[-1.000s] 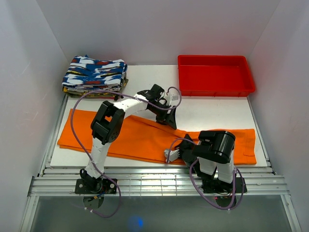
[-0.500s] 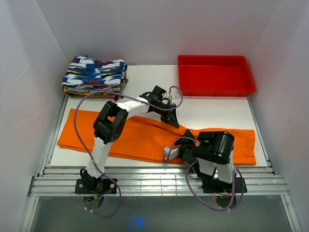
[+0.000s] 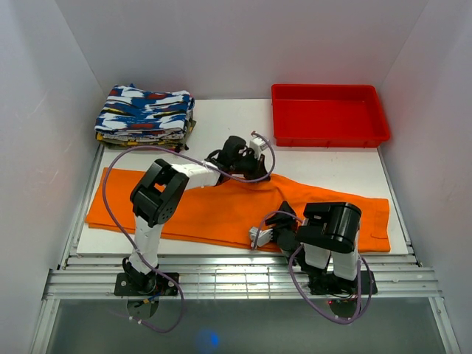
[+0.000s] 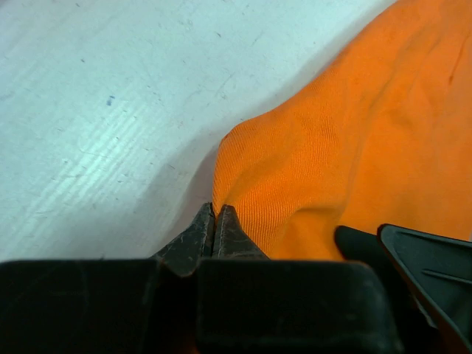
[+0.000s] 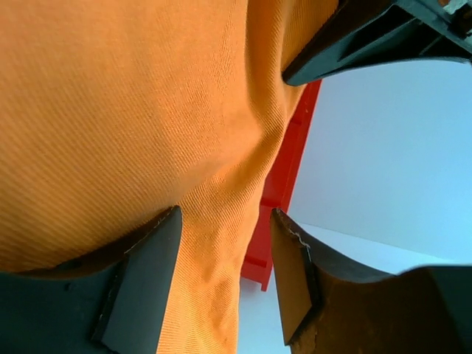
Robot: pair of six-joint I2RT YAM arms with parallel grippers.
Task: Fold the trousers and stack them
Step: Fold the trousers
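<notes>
The bright-orange trousers (image 3: 199, 210) lie spread left to right across the white table (image 3: 332, 173). My left gripper (image 3: 247, 169) is at their far edge near the table's middle. In the left wrist view its jaws (image 4: 214, 212) are shut tip to tip on a raised corner of the trousers (image 4: 332, 162). My right gripper (image 3: 262, 236) hangs low over the near edge of the cloth. Its fingers (image 5: 144, 273) stand apart, and a ridge of the trousers (image 5: 214, 221) runs loosely between them.
A rigid red tray (image 3: 330, 114) sits at the back right; its corner (image 5: 284, 184) shows past the cloth in the right wrist view. Folded patterned clothes (image 3: 145, 114) are stacked at the back left. White walls close in the table.
The left gripper has shut on the trousers' far edge and drawn it toward the back. The right gripper has opened off the cloth and stays near the front edge.
</notes>
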